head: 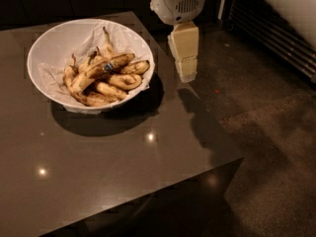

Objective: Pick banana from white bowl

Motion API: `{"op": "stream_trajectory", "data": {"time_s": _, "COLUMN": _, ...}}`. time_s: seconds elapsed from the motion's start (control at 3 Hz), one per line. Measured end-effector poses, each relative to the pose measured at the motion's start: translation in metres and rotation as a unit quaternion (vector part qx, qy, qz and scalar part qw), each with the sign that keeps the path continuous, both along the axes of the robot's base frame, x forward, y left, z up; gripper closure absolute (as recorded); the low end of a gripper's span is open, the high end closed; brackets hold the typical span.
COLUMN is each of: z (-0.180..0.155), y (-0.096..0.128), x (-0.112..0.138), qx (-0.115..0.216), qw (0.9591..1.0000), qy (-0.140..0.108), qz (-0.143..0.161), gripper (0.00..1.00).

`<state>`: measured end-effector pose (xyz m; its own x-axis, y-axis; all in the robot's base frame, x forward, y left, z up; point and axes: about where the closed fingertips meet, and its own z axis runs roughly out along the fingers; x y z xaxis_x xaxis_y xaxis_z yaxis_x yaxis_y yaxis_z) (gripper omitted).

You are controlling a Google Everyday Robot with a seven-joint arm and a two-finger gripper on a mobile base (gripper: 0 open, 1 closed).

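Camera view: gripper (186, 75) hangs just right of the white bowl (59, 38), carrying nothing; clenched or released, cannot tell. Banana (106, 66) lies topmost in the bowl, across shorter bananas (123, 80). Risks: grabbing a neighbour too; soft overripe fruit squashing or slipping.

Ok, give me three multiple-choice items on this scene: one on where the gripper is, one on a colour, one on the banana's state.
1. Where is the gripper?
A. inside the white bowl
B. outside the bowl, to its right in the picture
C. under a chair

2. The sticker on the banana is:
A. red
B. blue
C. green

3. The banana is:
A. lying in the bowl
B. held by the gripper
C. on the floor

Answers: 1 B, it hangs beside the bowl's right rim. 2 B, a blue sticker shows near the banana's middle. 3 A, it rests on the other bananas.
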<state>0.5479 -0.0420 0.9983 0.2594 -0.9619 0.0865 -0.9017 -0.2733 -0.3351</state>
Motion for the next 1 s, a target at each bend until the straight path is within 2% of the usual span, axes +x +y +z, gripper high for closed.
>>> {"op": "stream_trajectory", "data": {"time_s": 0.33, "z": -0.01, "y": 0.033, "x": 0.037, "qx": -0.015, "qw": 0.9991, "qy": 0.009, "qz": 0.04, "gripper": 0.0}}
{"op": "stream_trajectory", "data": {"time_s": 0.67, "z": -0.018, "y": 0.057, "x": 0.06, "qx": -0.018, "qw": 0.9976, "qy": 0.013, "qz": 0.065, "gripper": 0.0}}
{"op": "stream_trajectory", "data": {"time_s": 1.0, "z": -0.016, "y": 0.066, "x": 0.063, "qx": 0.003, "qw": 0.9967, "qy": 0.0, "qz": 0.081, "gripper": 0.0}}
